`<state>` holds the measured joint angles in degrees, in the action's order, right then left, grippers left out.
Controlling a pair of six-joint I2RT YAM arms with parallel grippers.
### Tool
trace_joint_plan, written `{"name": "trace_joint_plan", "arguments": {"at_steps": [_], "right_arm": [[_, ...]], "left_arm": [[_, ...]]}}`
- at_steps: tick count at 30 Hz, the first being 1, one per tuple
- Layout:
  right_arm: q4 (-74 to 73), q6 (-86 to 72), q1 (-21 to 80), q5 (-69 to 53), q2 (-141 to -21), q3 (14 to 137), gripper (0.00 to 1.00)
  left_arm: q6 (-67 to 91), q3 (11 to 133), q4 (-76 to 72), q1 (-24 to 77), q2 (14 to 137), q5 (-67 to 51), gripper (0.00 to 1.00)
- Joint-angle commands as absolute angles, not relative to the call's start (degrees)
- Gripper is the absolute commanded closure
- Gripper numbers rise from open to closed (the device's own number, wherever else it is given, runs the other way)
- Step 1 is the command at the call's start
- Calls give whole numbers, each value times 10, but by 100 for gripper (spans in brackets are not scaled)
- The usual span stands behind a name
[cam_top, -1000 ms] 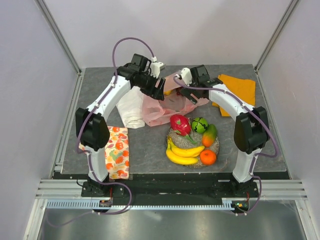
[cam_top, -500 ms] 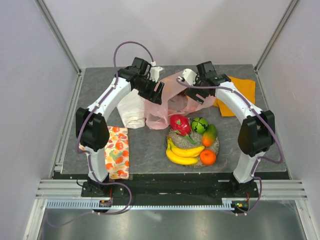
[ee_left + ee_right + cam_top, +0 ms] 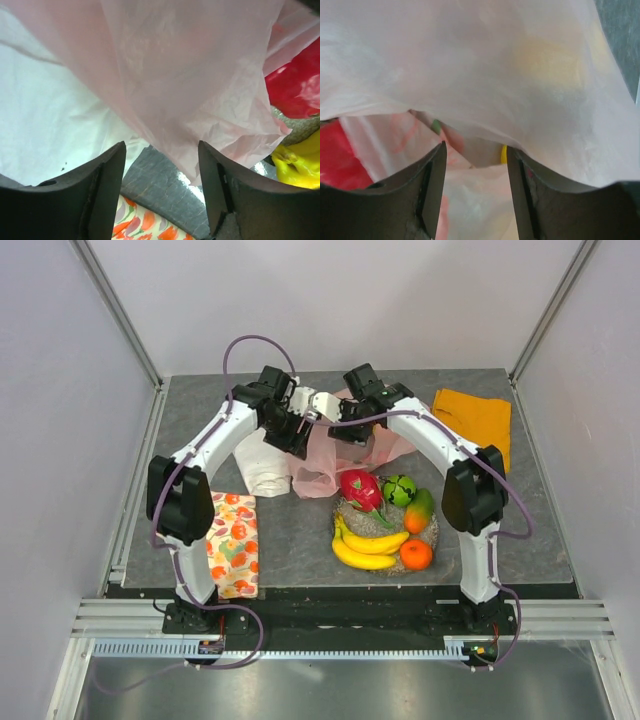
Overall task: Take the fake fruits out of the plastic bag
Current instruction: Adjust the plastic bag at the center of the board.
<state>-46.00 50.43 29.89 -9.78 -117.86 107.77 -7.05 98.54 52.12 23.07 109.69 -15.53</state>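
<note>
The translucent pink plastic bag (image 3: 322, 452) is spread out under and around my two grippers at the back of the table. My left gripper (image 3: 297, 427) is at its left side, jaws apart, with the bag's lower edge (image 3: 200, 100) draped just past the fingertips (image 3: 161, 146). My right gripper (image 3: 347, 427) is over its middle, jaws apart, and pink film (image 3: 485, 65) fills its view (image 3: 476, 147). A sliver of yellow fruit (image 3: 503, 154) shows inside the bag. Dragon fruit (image 3: 360, 488), green fruit (image 3: 399, 490), mango (image 3: 419, 510), banana bunch (image 3: 368, 545) and orange (image 3: 415, 554) lie on the dish.
The glittery silver dish (image 3: 432, 533) sits front right of the bag. A white cloth (image 3: 265, 465) lies left of the bag, a fruit-patterned cloth (image 3: 233, 540) at front left, an orange cloth (image 3: 475, 420) at back right.
The right arm swung left and both grippers came close together. The bag stayed spread wide.
</note>
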Motion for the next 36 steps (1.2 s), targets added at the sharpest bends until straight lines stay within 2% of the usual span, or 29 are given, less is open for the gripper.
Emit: {"name": "trace_joint_plan", "arguments": {"at_steps": [1, 3, 4, 6, 11, 13, 18, 20, 21, 22, 23, 25, 26, 29, 36], "right_arm": [[-494, 478, 256, -20, -1246, 1118, 43], [-492, 477, 247, -9, -1256, 1121, 44], [-492, 480, 243, -7, -1257, 1119, 44], [-492, 480, 233, -5, -1255, 1114, 45], [-491, 483, 208, 11, -1241, 1077, 45], [-491, 478, 200, 21, -1237, 1065, 46], [-489, 458, 194, 22, -1217, 1056, 45], [-484, 453, 192, 53, -1216, 1051, 44], [-471, 446, 190, 69, -1218, 1048, 43], [-466, 442, 183, 83, -1222, 1044, 43], [-462, 439, 179, 99, -1227, 1047, 41], [-462, 416, 166, 94, -1238, 1074, 37], [-465, 412, 163, 59, -1238, 1084, 32], [-468, 389, 159, 2, -1236, 1112, 26], [-472, 306, 160, -101, -1259, 1200, 26]], "left_arm": [[-89, 994, 515, 241, 1074, -227, 41], [-79, 998, 511, 242, 1093, -233, 34], [-75, 1005, 509, 243, 1097, -237, 25], [-58, 1012, 507, 241, 1105, -252, 19], [27, 974, 474, 199, 1099, -402, 13], [31, 953, 461, 192, 1093, -438, 3], [40, 959, 443, 206, 1119, -422, 3], [30, 972, 443, 213, 1134, -413, 10], [29, 976, 445, 213, 1139, -428, 35], [28, 976, 443, 213, 1141, -436, 63], [26, 977, 445, 213, 1139, -432, 98], [25, 971, 446, 212, 1135, -432, 98], [26, 970, 449, 210, 1130, -438, 98], [32, 967, 447, 209, 1121, -442, 98], [32, 971, 447, 209, 1107, -451, 98]]}}
